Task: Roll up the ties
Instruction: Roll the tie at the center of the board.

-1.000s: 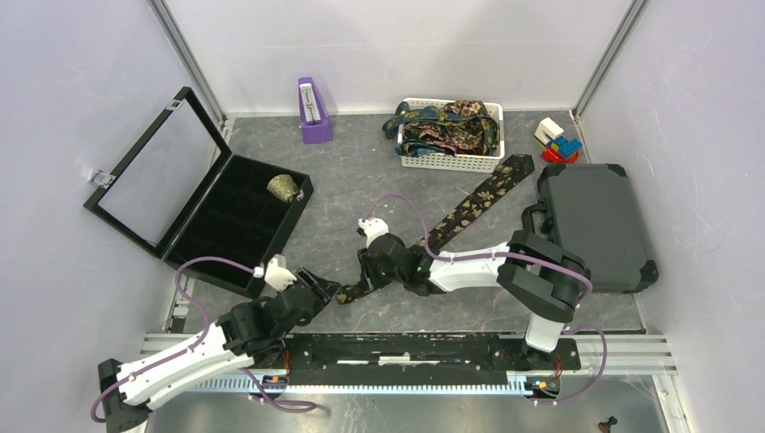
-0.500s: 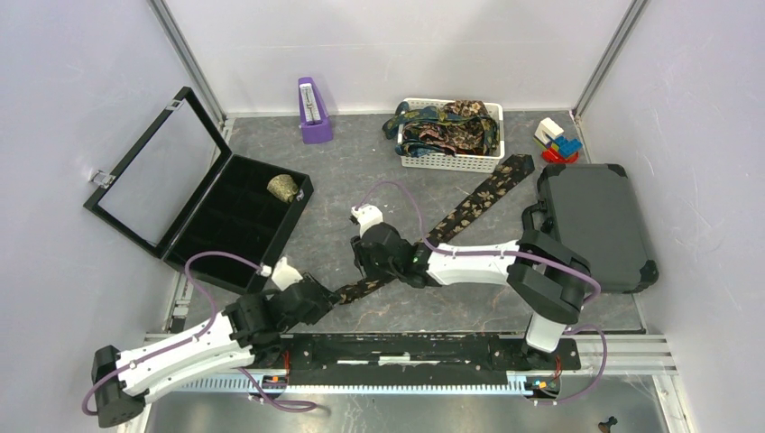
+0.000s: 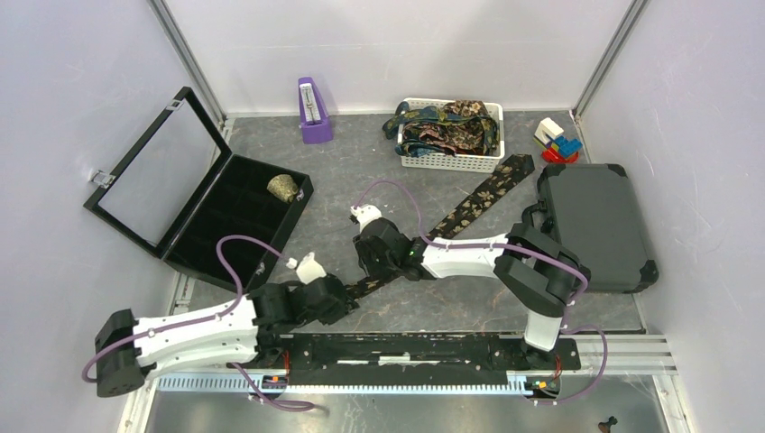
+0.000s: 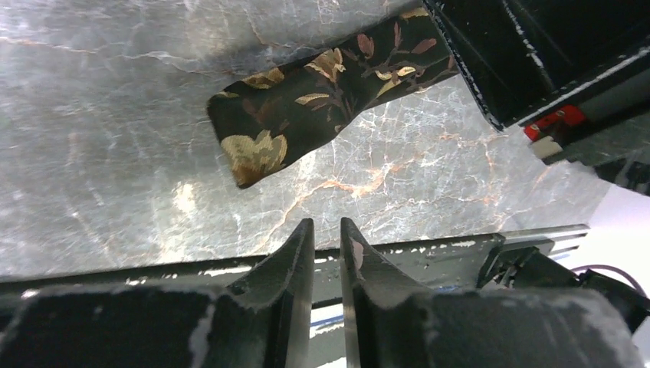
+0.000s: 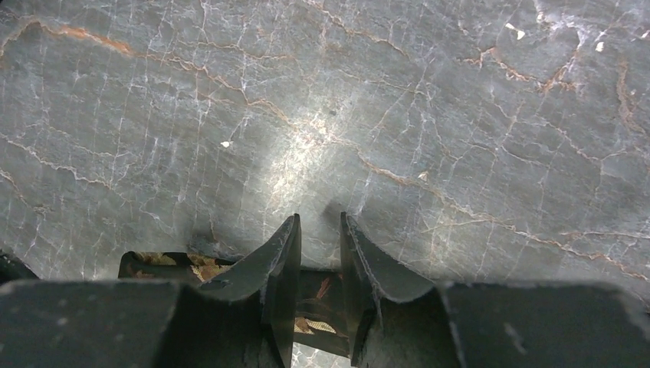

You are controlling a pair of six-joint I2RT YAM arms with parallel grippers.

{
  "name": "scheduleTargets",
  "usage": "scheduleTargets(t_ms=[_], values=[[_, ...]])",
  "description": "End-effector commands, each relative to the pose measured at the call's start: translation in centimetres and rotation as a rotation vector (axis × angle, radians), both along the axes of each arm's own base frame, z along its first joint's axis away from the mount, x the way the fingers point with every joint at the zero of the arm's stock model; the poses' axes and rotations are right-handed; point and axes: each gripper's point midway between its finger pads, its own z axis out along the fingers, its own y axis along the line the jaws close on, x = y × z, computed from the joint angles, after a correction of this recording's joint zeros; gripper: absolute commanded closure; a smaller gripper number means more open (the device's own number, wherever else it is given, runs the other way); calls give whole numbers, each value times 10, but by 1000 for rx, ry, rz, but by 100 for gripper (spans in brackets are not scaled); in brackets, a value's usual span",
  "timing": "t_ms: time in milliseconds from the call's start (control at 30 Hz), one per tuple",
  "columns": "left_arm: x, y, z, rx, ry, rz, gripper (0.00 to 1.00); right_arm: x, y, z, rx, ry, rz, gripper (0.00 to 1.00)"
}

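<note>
A dark brown woven tie (image 3: 469, 206) with a tan leaf-and-flower print lies flat and unrolled on the grey marble-patterned table (image 3: 361, 180). It runs as a straight diagonal band. Its broad end sits between the white slotted basket (image 3: 451, 162) and the grey hard-shell case (image 3: 595, 225). Its narrow end lies near the black rail (image 3: 406, 347) at the table's front edge. In the left wrist view that narrow end (image 4: 260, 146) looks blunt and lies smooth on the veined surface.

A heap of ties (image 3: 447, 126) fills the basket, and one rolled tie (image 3: 283, 188) sits in a compartment of the open black display case (image 3: 230, 230). Bare table stretches between the display case and the flat tie; on the other side the hard case stands close to the broad end.

The left gripper (image 4: 326, 230) hovers by the front rail with its black tapered fingers drawn to a thin slit and nothing between them. The tie's narrow end lies just ahead of the tips, apart from them. The right gripper (image 5: 320, 226) is set down across the tie farther up the band, its jaws slightly wider apart. The tips reach past the fabric (image 5: 165, 264) onto bare marble. Whether the fingers press the fabric cannot be told.
</note>
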Motion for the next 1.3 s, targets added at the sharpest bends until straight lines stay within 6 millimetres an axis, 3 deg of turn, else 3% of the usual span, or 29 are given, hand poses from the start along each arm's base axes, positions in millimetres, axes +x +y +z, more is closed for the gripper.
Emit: scheduleTargets(t_ms=[0, 233, 667, 967, 1267], values=[[8, -32, 1, -70, -57, -55, 77, -2, 6, 0, 22, 12, 37, 69], [25, -42, -17, -34, -95, -9, 84, -11, 0, -9, -3, 37, 64, 70], [31, -26, -51, 52, -87, 62, 87, -29, -17, -24, -33, 106, 82, 71], [37, -12, -57, 120, -118, 101, 88, -33, -21, -19, -11, 113, 68, 72], [45, 8, -52, 177, -172, 150, 89, -24, -10, -7, 40, 93, 36, 73]])
